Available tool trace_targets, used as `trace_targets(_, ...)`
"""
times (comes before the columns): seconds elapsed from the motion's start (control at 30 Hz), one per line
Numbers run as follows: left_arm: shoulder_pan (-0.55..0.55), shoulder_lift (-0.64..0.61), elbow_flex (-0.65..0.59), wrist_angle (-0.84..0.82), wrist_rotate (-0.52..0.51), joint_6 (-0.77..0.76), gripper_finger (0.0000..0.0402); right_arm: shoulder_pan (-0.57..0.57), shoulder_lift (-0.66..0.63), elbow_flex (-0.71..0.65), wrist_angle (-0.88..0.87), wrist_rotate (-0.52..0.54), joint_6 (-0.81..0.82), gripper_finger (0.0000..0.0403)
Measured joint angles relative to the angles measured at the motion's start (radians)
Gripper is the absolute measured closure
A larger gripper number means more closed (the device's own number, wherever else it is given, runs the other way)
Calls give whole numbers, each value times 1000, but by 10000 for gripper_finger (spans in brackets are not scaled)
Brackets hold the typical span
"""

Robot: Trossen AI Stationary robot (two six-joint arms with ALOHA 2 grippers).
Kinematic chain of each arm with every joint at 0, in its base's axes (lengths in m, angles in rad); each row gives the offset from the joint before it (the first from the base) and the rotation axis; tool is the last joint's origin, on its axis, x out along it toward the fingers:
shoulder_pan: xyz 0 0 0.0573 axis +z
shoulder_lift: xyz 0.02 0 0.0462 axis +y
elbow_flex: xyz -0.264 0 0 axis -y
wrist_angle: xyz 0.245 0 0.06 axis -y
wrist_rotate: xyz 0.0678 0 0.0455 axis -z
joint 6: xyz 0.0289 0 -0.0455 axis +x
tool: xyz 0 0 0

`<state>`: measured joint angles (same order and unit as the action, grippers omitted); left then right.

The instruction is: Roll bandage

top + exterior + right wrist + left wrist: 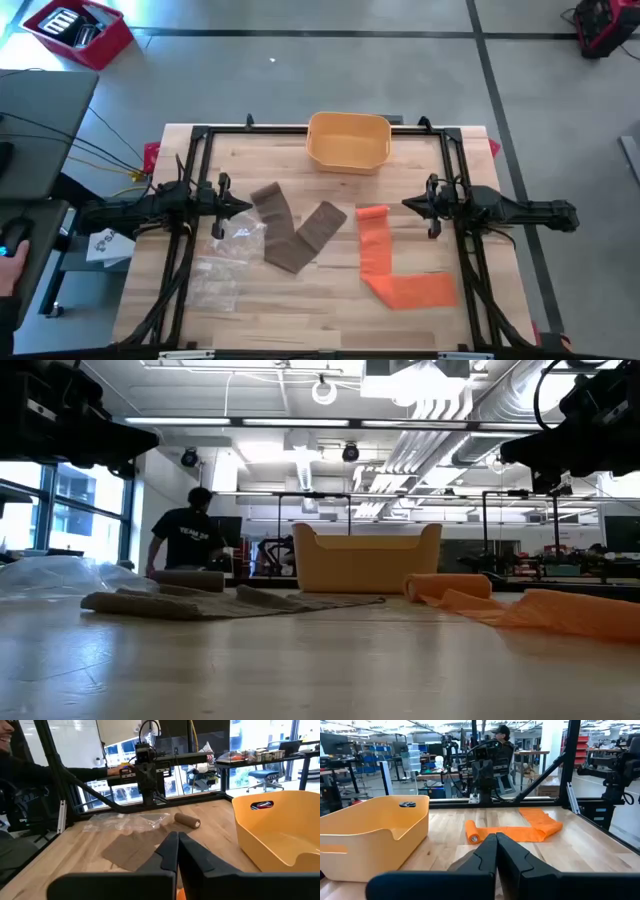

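Observation:
A brown bandage (298, 232) lies on the table in a V shape, its far left end rolled up (187, 820). An orange bandage (392, 268) lies in an L shape, its far end rolled up (472, 831). My left gripper (246, 207) is shut and empty above the table, just left of the brown roll. My right gripper (406, 204) is shut and empty above the table, right of the orange roll. Both grippers also show in their wrist views, the left one (496, 840) and the right one (177, 839).
An empty yellow bin (348, 141) stands at the table's far middle. Clear plastic bags (222, 262) lie at the left. A red crate (78, 30) stands on the floor beyond the table. A person (190, 535) stands in the room behind.

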<state>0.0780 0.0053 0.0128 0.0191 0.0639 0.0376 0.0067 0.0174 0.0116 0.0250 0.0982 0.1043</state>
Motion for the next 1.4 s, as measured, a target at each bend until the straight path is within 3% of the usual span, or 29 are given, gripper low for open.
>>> trace_targets(1.4, 0, 25, 0, -5, -2, 0, 401, 0, 0, 0, 0, 0, 0, 402)
